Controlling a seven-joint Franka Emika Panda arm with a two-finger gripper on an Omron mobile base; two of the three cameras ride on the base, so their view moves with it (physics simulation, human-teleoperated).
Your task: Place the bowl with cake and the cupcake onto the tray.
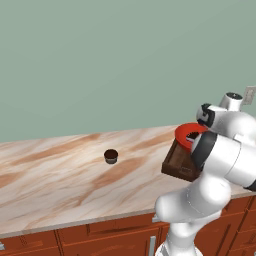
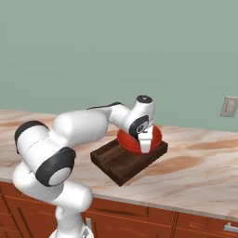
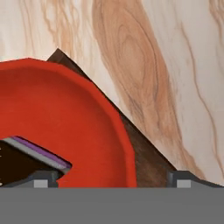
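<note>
The red bowl (image 2: 132, 141) rests in the far part of the dark wooden tray (image 2: 116, 163). In the hand view the bowl (image 3: 65, 113) is close up, with the dark cake wedge (image 3: 17, 164) and its pale stripe at the lower left. My gripper (image 3: 113, 180) is open, one fingertip inside the bowl and the other outside, over the tray (image 3: 148, 159), so the rim runs between them untouched. From the right base view the gripper (image 2: 145, 145) points down at the bowl's near rim. The small brown cupcake (image 1: 111, 156) stands alone on the counter, well left of the tray (image 1: 176, 164).
The marble counter (image 1: 55, 180) runs wide to the left around the cupcake. A wall socket (image 2: 229, 107) sits on the green wall at the right. Wooden cabinet fronts (image 1: 115, 237) lie below the counter edge. My arm's elbow hides the tray's right part in the left base view.
</note>
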